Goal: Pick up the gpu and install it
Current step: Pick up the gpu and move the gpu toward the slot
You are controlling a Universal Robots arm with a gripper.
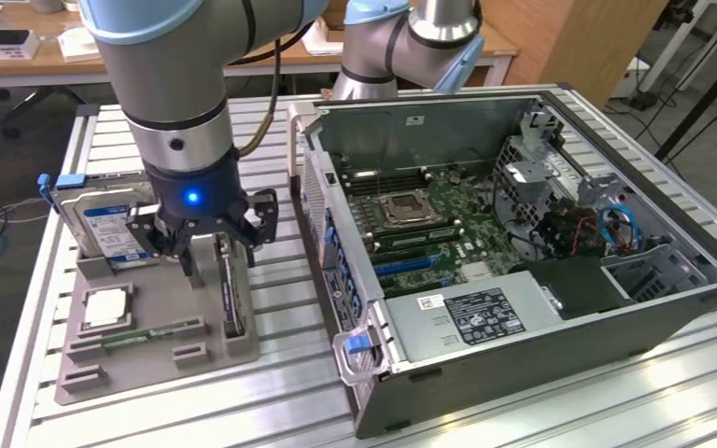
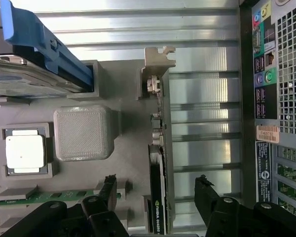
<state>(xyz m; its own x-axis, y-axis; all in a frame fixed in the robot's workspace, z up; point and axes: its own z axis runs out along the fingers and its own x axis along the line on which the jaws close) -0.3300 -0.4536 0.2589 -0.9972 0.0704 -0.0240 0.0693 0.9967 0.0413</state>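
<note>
I have the hand [image 1: 216, 259] hanging over the grey tray [image 1: 147, 373], its 2 fingers [image 2: 108, 187] spread wide. The gpu [image 2: 158, 163] stands on its long edge in a slot along the tray's side nearest the open computer case [image 1: 521, 233]. In the wrist view it sits between the fingers, with a clear gap on each side and nothing pinched.

The card's pale bracket [image 2: 158, 61] is plain to see. Its other end runs out of the wrist picture between the hand's black links. From the exterior view I see the gpu [image 1: 231, 303] as a dark strip on the tray, its upper end covered by the hand.

Also on the tray:
- The hard drive [image 1: 107, 229] stands at the far end, partly behind the arm.
- The square processor [image 2: 23, 153] lies near the tray's left edge.
- 1 memory stick [image 2: 39, 196] is partly hidden by a finger.

The tray rests on the slatted desk [image 1: 284, 401].
</note>
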